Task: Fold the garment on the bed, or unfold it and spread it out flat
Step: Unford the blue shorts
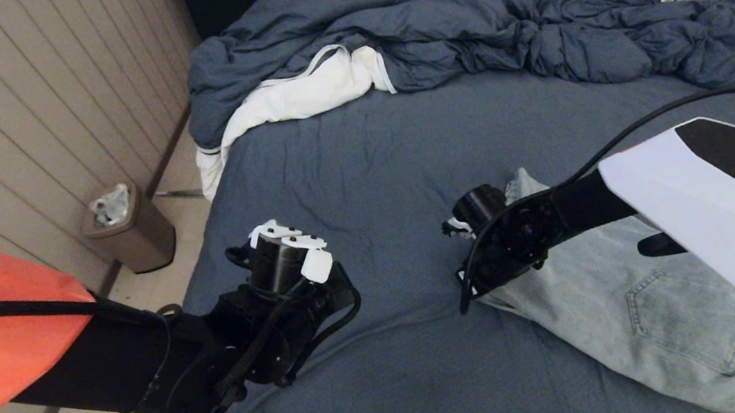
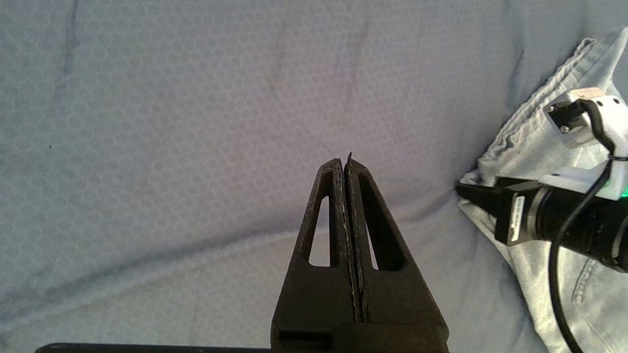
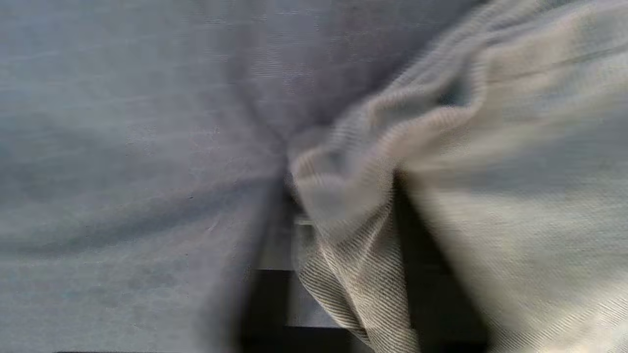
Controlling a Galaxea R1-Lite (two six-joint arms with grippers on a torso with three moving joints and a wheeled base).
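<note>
Slate-blue bed [image 1: 369, 164]; right claw [image 3: 343, 235] seemingly pinched on garment [image 1: 634, 321] edge, left claw [image 2: 346, 164] closed, empty, apart.

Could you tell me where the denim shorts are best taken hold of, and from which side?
Probably the hemmed corner of the shorts nearest the bed's middle, approached from above: it lies bunched and raised off the sheet, so fingers can pinch it. The right hand already has that fold between its fingers.

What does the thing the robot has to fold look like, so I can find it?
Look at the big bed with the dark blue sheet, then at the near corner by the robot's right arm. The shorts lie flat there. They are pale washed blue with a stitched back pocket, unlike the puffy dark duvet and white cloth farther up.
</note>
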